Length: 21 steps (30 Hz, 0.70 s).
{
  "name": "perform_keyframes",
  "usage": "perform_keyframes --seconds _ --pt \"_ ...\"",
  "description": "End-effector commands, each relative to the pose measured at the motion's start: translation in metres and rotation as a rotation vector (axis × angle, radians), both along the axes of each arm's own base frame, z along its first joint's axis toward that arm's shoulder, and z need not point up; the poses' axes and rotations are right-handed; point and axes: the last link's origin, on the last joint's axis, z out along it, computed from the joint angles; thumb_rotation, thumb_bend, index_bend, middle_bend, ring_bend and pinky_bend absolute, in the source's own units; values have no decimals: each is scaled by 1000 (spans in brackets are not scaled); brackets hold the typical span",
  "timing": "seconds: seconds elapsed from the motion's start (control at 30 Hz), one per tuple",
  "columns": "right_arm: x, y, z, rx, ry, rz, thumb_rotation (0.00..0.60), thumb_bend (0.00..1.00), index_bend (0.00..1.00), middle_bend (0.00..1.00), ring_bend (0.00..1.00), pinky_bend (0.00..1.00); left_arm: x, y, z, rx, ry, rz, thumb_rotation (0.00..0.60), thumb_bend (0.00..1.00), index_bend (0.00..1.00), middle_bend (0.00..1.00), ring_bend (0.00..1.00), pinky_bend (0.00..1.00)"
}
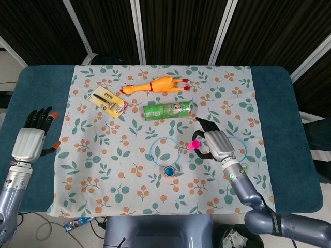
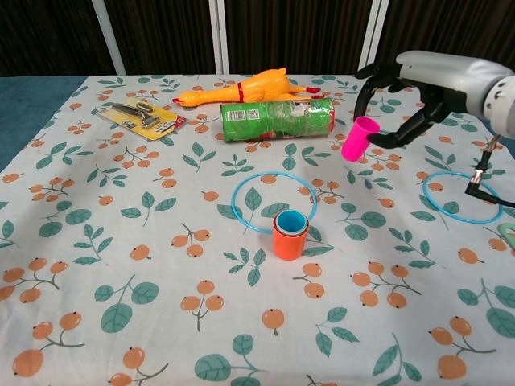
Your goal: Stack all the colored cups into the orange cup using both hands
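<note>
The orange cup (image 2: 290,235) stands upright on the cloth just below a blue ring, with a blue cup (image 2: 291,221) nested inside it; from the head view it shows as a small orange rim (image 1: 169,171). My right hand (image 2: 412,88) holds a pink cup (image 2: 357,138) off the cloth, up and to the right of the orange cup. In the head view the pink cup (image 1: 194,145) sits at the fingertips of that hand (image 1: 217,144). My left hand (image 1: 32,140) hovers with fingers apart over the blue table edge at far left, holding nothing.
A green can (image 2: 278,118) lies on its side behind the ring (image 2: 273,199), with a rubber chicken (image 2: 245,87) beyond it. A carded tool pack (image 2: 145,118) lies at back left. A second blue ring (image 2: 462,195) lies at the right, and a cable hangs from my right arm.
</note>
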Motion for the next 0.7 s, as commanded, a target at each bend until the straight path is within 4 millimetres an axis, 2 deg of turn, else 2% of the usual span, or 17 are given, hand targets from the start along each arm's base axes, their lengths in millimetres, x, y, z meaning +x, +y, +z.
perform_keyframes --seconds 0.03,0.33,0.7 --pt "0 23 12 -16 -20 36 600 459 468 18 47 87 0 0 0 1 -3 1 600 231 125 0 0 0" --pt "4 51 12 -11 -34 82 600 458 467 18 48 87 -1 0 -1 -2 -7 1 600 231 125 0 0 0" --pt "11 70 -8 18 -76 113 600 458 468 18 48 87 -4 -1 0 2 -2 7 600 231 125 0 0 0"
